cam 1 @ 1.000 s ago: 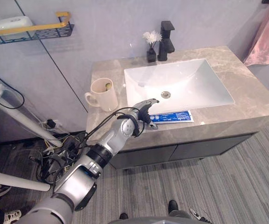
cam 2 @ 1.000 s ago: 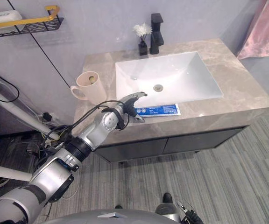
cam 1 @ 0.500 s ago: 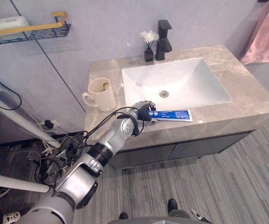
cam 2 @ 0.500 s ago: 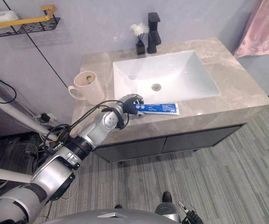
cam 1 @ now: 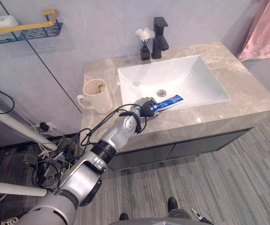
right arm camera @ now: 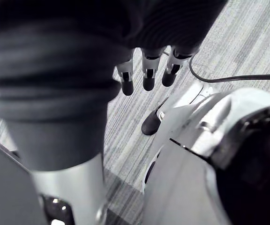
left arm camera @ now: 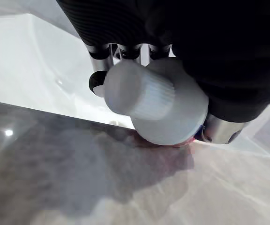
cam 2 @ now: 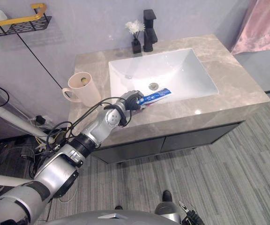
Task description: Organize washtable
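Note:
My left hand (cam 1: 144,108) is shut on the cap end of a blue toothpaste tube (cam 1: 168,101) at the front rim of the white sink (cam 1: 172,79). The tube is lifted and tilted, its far end pointing over the basin. Its white ribbed cap (left arm camera: 142,91) shows between my curled fingers (left arm camera: 99,70) and thumb in the left wrist view, just above the grey marble counter (cam 1: 210,117). A cream mug (cam 1: 96,95) stands on the counter left of the sink. My right hand (right arm camera: 146,70) hangs with straight fingers over the striped floor.
A black tap (cam 1: 160,34) and a small black vase with a white flower (cam 1: 145,42) stand behind the sink. A wire wall shelf with a yellow rail (cam 1: 25,30) is at the upper left. A pink cloth (cam 1: 264,30) hangs at the right.
My left hand has curled shut on the tube's cap end and raised it off the counter, so the tube now tilts up over the basin. The camera has shifted.

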